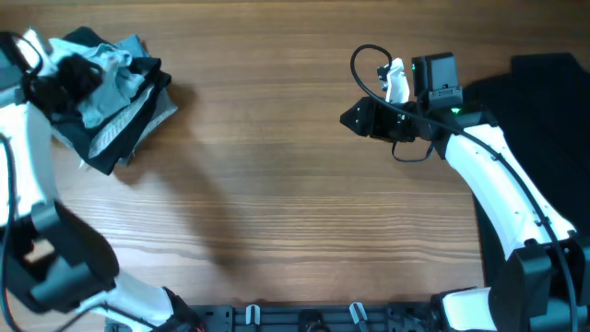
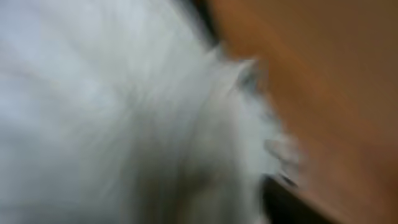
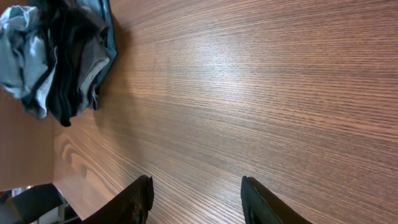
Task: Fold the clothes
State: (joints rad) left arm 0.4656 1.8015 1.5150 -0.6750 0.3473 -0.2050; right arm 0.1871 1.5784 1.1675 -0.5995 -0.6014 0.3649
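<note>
The left arm [image 1: 23, 157] climbs from its base at 7 o'clock to the 10 o'clock corner, ending in the left end effector [image 1: 57, 81]. Its wrist view is blurred, so its jaws cannot be read. The right arm [image 1: 502, 180] reaches from 5 o'clock toward 1 o'clock. The right end effector [image 1: 358, 118] points to 9 o'clock, its 2 fingers [image 3: 140, 198] spread apart, gripping nothing.
</note>
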